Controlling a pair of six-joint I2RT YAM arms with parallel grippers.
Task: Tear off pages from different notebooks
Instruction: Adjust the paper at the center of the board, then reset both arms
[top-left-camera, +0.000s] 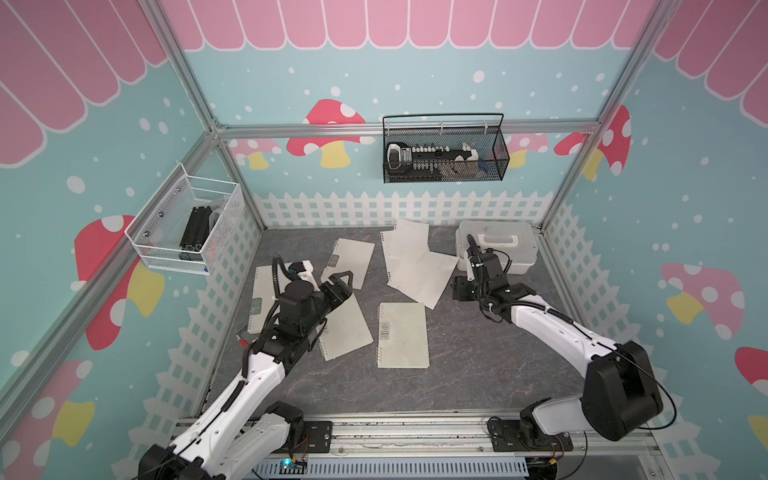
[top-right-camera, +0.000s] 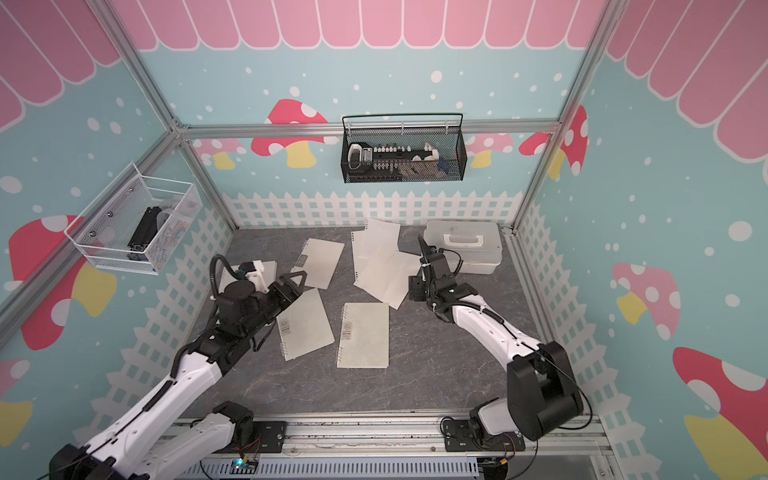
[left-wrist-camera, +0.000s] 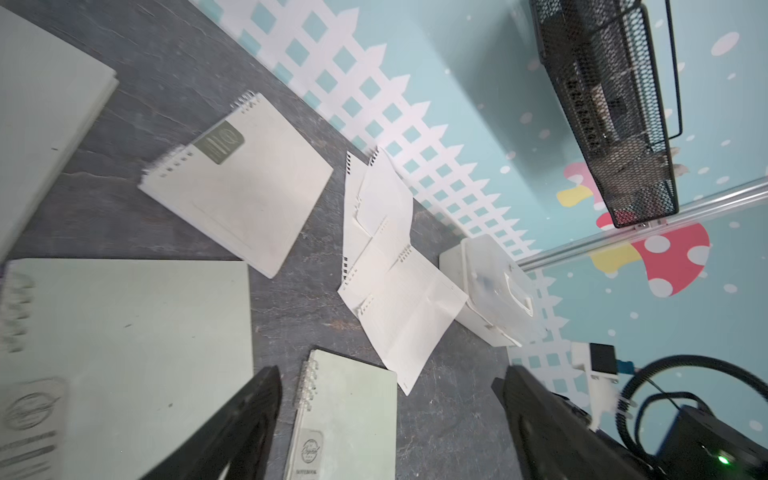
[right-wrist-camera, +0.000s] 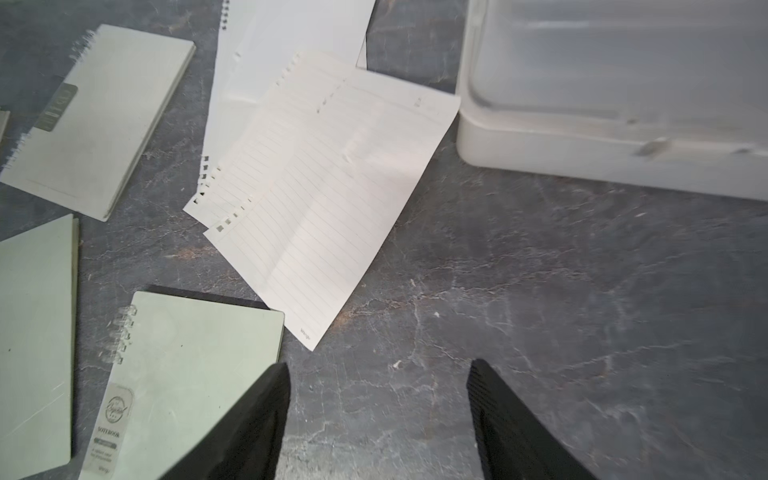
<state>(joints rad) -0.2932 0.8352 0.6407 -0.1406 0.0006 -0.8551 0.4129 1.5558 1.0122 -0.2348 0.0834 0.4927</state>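
Bimanual cell, part-way through the task. We see four notebooks lying closed and flat on the dark tabletop (top-left-camera: 457, 374): a central notebook (top-left-camera: 403, 334), a tilted notebook (top-left-camera: 347, 330) partly under the left arm, a rear notebook (top-left-camera: 351, 259), and a large notebook (top-left-camera: 262, 286) beside the left fence. The torn pages (top-left-camera: 415, 266) lie loose in an overlapping pile toward the back, between the rear notebook and the white lidded box (top-left-camera: 498, 245), with one corner of the pile just beside the box. The left gripper (left-wrist-camera: 390, 376) hangs above the tilted notebook's far end with its jaws wide apart and nothing between them. The right gripper (right-wrist-camera: 378, 365) is likewise spread and empty, above bare tabletop near the pile and the central notebook's corner. We judge the risks as follows. Because every cover is closed, a pinch at an edge may take the cover or several sheets instead of one page. If the other arm does not pin a notebook, a pull would drag the whole book rather than part the sheet at its holes. A pull across the coil could rip the page midway. The right arm works close to the loose pile and the box, so a sweep could scatter the pages or nudge the box.
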